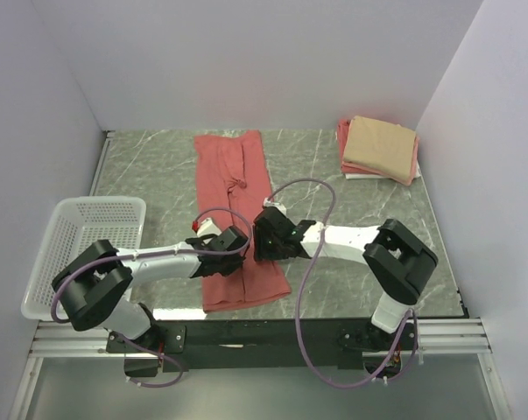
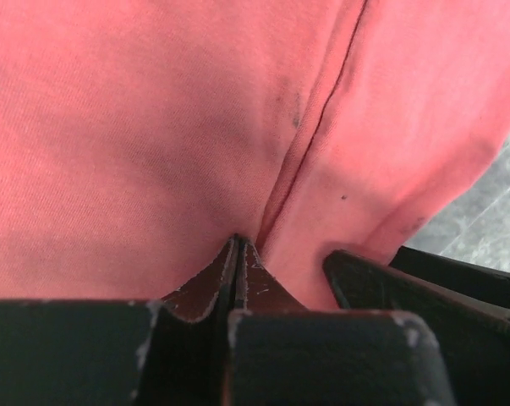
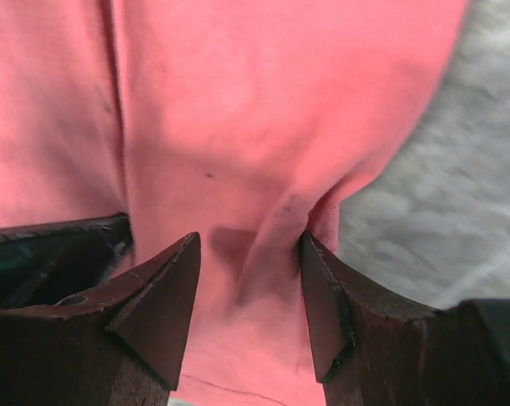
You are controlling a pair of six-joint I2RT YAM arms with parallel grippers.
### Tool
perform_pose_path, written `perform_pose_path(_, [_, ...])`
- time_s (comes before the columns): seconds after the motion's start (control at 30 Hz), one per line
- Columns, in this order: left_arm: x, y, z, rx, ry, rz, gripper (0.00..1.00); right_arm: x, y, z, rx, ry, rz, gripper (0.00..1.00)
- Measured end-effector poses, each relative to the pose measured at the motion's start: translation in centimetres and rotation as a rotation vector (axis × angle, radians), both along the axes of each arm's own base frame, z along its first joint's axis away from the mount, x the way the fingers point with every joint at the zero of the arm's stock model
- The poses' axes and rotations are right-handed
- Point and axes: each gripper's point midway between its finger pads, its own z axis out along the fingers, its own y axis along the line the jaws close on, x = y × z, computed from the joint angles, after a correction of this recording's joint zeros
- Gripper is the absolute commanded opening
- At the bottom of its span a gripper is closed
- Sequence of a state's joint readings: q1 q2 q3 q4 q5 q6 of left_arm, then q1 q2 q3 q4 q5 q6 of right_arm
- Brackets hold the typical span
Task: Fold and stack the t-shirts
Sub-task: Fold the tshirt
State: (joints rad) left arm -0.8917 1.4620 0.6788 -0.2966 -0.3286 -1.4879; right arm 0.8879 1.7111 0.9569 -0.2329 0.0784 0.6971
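The left gripper point(image 2: 238, 252) has its two fingers pressed together, their tips at a pucker in the salmon-red t-shirt point(image 1: 233, 166); a crease runs up the cloth from the tips, so it appears to pinch a thin fold. The right gripper point(image 3: 248, 292) is about half open, with a raised ridge of the same cloth between its fingers point(image 3: 166, 292) and both tips down on the fabric. In the top view the two grippers sit just beside each other at mid-frame, over the lower half of the shirt, with the left arm point(image 1: 158, 261) reaching in from the lower left and the right arm point(image 1: 351, 241) from the lower right, both low and nearly level. The shirt lies as a long narrow strip up the middle of the marbled table point(image 1: 150, 175). At the upper right a folded tan t-shirt point(image 1: 382, 144) rests on a folded pink t-shirt point(image 1: 343, 144). A white mesh basket point(image 1: 97, 202) stands at the left edge.
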Motion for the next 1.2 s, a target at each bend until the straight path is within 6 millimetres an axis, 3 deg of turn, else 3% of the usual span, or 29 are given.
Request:
perform_pose_path(0.13, [-0.7,-0.3,0.3,-0.011,0.014,-0.031,0.17,-0.9,-1.9,0.0,-0.022,-0.011,-0.011,0.6])
perform_pose_path(0.27, [-1.5,-0.1,2.0,-0.017,0.01,-0.072,0.24,-2.5,-4.5,0.2,-0.067,-0.004,-0.028,0.64])
perform_pose_path(0.37, [-1.8,0.3,4.0,-0.04,-0.015,-0.079,0.14,-3.6,-6.1,1.0,-0.073,0.001,-0.039,0.63])
perform_pose_path(0.47, [-2.3,0.9,6.1,-0.074,-0.04,-0.079,0.05,-4.4,-6.7,2.5,-0.028,-0.016,-0.049,0.52])
perform_pose_path(0.57, [-3.1,1.2,6.9,-0.108,-0.045,-0.092,0.01,-5.1,-6.8,3.4,0.025,-0.02,-0.05,0.41])
perform_pose_path(0.73, [-4.9,0.9,4.4,-0.099,0.035,-0.143,0.01,-6.4,-6.5,3.0,0.051,0.009,-0.032,0.36])
perform_pose_path(1.0, [-9.2,-1.3,-0.2,-0.024,0.176,-0.267,0.01,-9.4,-6.6,0.6,0.02,0.067,0.036,0.36])
perform_pose_path(1.2, [-10.6,-3.7,-0.2,-0.075,0.188,-0.305,0.01,-10.8,-7.0,-0.6,0.01,0.083,0.061,0.36])
